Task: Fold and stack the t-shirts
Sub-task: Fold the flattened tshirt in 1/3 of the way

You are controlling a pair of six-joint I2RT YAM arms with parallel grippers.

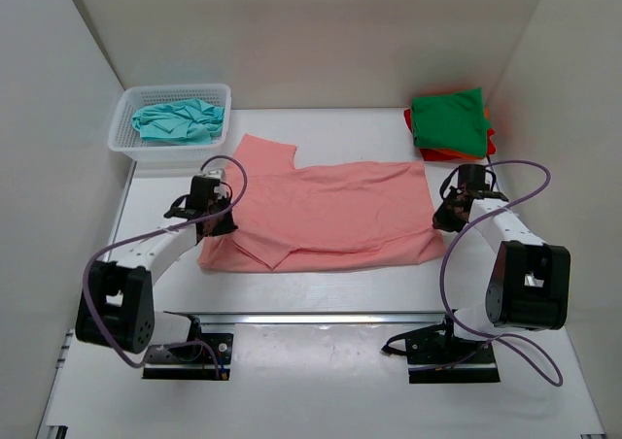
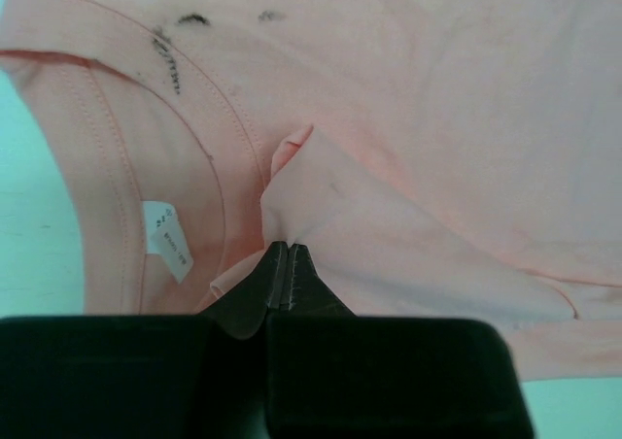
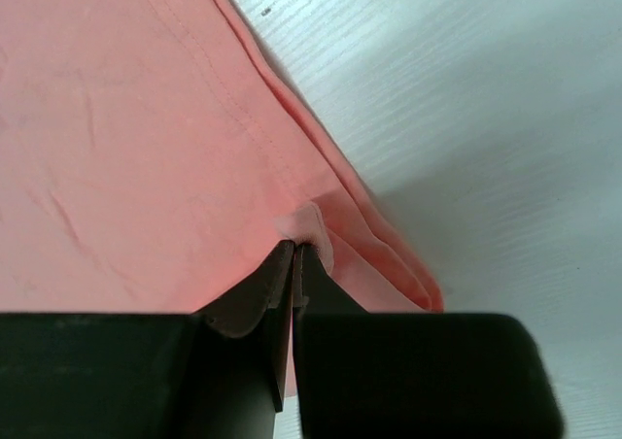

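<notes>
The salmon pink t-shirt (image 1: 321, 211) lies spread across the middle of the table, partly folded. My left gripper (image 1: 220, 220) is shut on a pinch of its cloth near the collar (image 2: 289, 247); the neck label (image 2: 167, 238) shows beside it. My right gripper (image 1: 445, 216) is shut on the shirt's hem at its right edge (image 3: 294, 245). A teal t-shirt (image 1: 178, 120) lies crumpled in the basket. A folded green t-shirt (image 1: 447, 118) tops a stack over the red (image 1: 491, 138) and orange (image 1: 465, 155) ones at the back right.
The white mesh basket (image 1: 121, 138) stands at the back left. White walls close in the table on the left, back and right. A metal rail (image 1: 321, 318) runs along the near edge by the arm bases.
</notes>
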